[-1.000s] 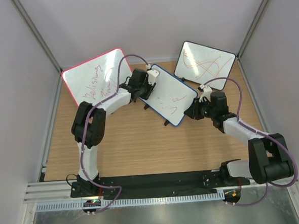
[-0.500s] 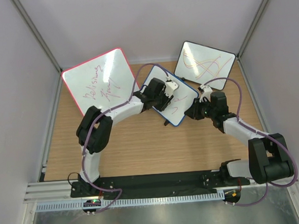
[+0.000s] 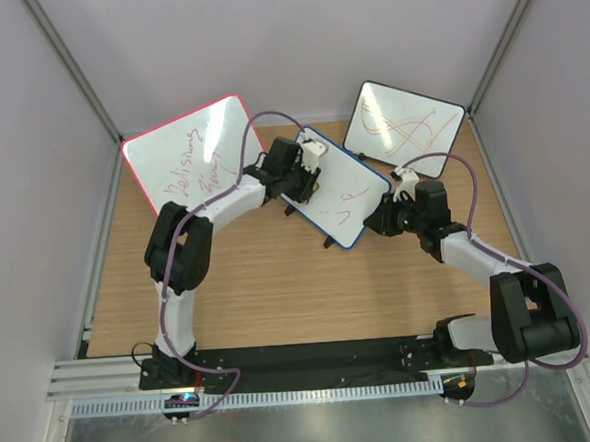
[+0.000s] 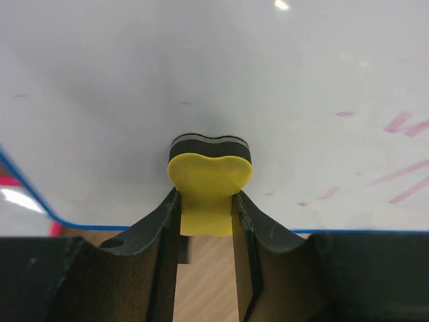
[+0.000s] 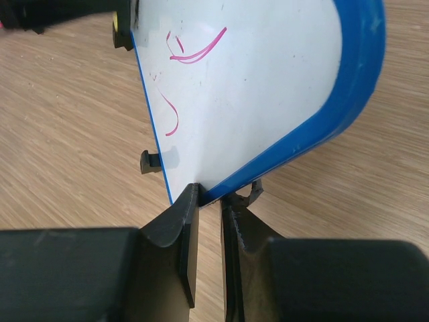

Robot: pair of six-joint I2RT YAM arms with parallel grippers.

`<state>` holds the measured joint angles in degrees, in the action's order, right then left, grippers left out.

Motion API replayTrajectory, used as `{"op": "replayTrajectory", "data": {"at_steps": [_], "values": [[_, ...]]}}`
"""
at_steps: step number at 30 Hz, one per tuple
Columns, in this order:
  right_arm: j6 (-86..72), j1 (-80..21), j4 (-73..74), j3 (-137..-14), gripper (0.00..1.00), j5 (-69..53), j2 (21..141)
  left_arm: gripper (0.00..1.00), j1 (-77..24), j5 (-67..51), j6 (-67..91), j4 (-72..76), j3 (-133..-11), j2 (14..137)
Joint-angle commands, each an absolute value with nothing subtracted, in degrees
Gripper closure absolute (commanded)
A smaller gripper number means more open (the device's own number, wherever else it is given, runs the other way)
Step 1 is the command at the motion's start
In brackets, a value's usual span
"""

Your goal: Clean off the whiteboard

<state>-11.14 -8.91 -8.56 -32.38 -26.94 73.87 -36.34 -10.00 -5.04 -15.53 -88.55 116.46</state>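
**Eraser on the blue-framed whiteboard, two other boards close by**

A pink-framed board [image 3: 196, 152] is leaning just left of the whiteboard [image 3: 341, 193], and a black-framed board [image 3: 407, 124] is standing beyond its right end. The left fingers [image 4: 169, 218] are gripping a yellow eraser [image 4: 209, 176] against the whiteboard's far-left end. The right fingers [image 5: 188, 215] are clamping its near-right blue corner, which is tilting over the wooden surface [image 3: 259, 283].

The whiteboard [image 3: 341, 194] stands in the middle, with a larger board [image 3: 186, 153] far left of it and a smaller board [image 3: 405, 124] far right. The left gripper's [image 3: 302, 168] eraser [image 4: 209, 176] is on its far end, and the right gripper [image 3: 383, 219] is on its right corner.
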Motion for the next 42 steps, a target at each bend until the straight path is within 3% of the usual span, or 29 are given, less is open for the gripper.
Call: {"op": "replayTrajectory", "data": {"at_steps": [1, 11, 24, 34, 42], "values": [[-7.2, -10.5, -7.7, -33.1, 0.99, -27.9, 73.5, 1.00, -31.3, -4.5, -8.1, -14.6, -94.3, 118.6], [-7.1, -10.6, -7.6, -33.3, 0.99, -28.1, 73.9, 1.00, -34.6, -5.1, -11.0, -16.9, -102.9, 121.8], [-6.9, -11.0, -7.4, -33.2, 0.99, -27.8, 73.6, 1.00, -47.0, -11.9, -7.1, -22.1, -101.7, 124.3], [-6.9, -11.1, -7.4, -33.1, 0.99, -27.6, 73.4, 1.00, -44.1, -9.5, -4.4, -21.9, -103.0, 122.3], [-7.1, -11.1, -7.3, -32.9, 0.99, -27.2, 72.9, 1.00, -43.4, -8.3, -3.4, -27.7, -114.6, 126.4]]}}
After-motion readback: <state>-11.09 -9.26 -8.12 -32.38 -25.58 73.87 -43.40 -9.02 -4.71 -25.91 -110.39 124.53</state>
